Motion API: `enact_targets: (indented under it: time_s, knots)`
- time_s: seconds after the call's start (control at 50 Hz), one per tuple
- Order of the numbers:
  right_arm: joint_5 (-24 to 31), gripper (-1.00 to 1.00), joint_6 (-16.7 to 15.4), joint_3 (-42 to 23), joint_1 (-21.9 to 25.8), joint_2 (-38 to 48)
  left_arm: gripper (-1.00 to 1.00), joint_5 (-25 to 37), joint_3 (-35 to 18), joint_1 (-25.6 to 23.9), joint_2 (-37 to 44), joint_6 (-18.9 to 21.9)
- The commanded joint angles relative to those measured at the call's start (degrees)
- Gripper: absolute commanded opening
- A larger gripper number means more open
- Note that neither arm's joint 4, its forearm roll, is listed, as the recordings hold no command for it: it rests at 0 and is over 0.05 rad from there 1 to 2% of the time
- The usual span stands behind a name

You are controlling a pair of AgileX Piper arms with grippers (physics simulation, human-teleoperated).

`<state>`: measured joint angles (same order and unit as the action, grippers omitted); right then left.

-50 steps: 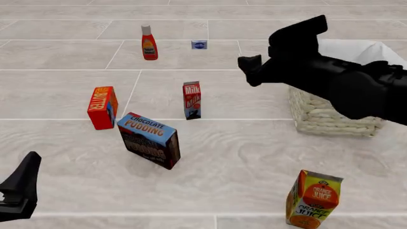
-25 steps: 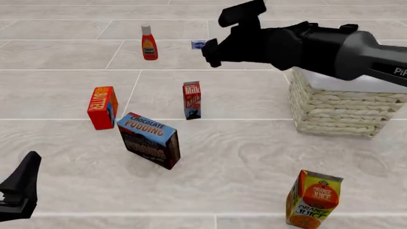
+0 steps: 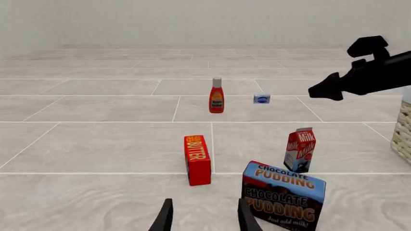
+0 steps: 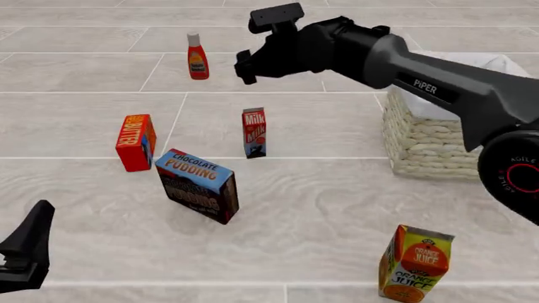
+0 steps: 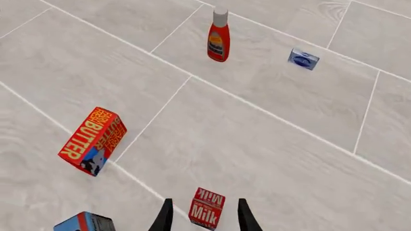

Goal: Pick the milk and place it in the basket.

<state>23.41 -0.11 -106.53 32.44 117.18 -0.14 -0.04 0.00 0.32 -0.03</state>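
Observation:
The milk [image 4: 254,131] stands upright mid-table, a slim carton with a red top and dark bottom; it also shows in the left wrist view [image 3: 300,150]. My right gripper [image 4: 246,67] is open and empty, held high above and a little beyond the milk. In the right wrist view the milk [image 5: 206,209] appears far below, between the fingers [image 5: 166,216]. The wicker basket [image 4: 430,142] with white lining stands at the right, partly hidden by the right arm. My left gripper [image 4: 29,252] is open and empty, low at the near left corner.
A butter box [image 4: 136,142] stands left of the milk. A chocolate pudding box [image 4: 199,185] stands in front of the milk. An orange juice carton [image 4: 414,264] is at the near right. A ketchup bottle [image 4: 197,57] and a small blue packet [image 5: 303,58] stand at the back.
My right arm has swung left from over the basket to a place high above the milk. The left arm and all objects have not moved.

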Motion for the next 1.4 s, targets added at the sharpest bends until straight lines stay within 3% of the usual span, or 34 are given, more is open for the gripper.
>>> enact_targets:
  time_s: [0.02,0.38,0.8,1.4]
  knots:
    - [3.63,1.00,2.41,-7.24,1.12,6.01,1.00,0.00,0.02,0.00,-0.05,-0.01]
    - [5.81,1.00,3.25,-14.28,-0.51,14.31,1.00,0.00,0.02,-0.01,-0.05,0.01]
    - [5.33,1.00,4.40,-15.19,-0.11,18.05,1.00,0.06,0.01,-0.02,-0.07,0.01]
    - [1.99,1.00,5.37,-11.35,-0.93,20.30,1.00,0.30,0.03,-0.02,-0.28,0.01]
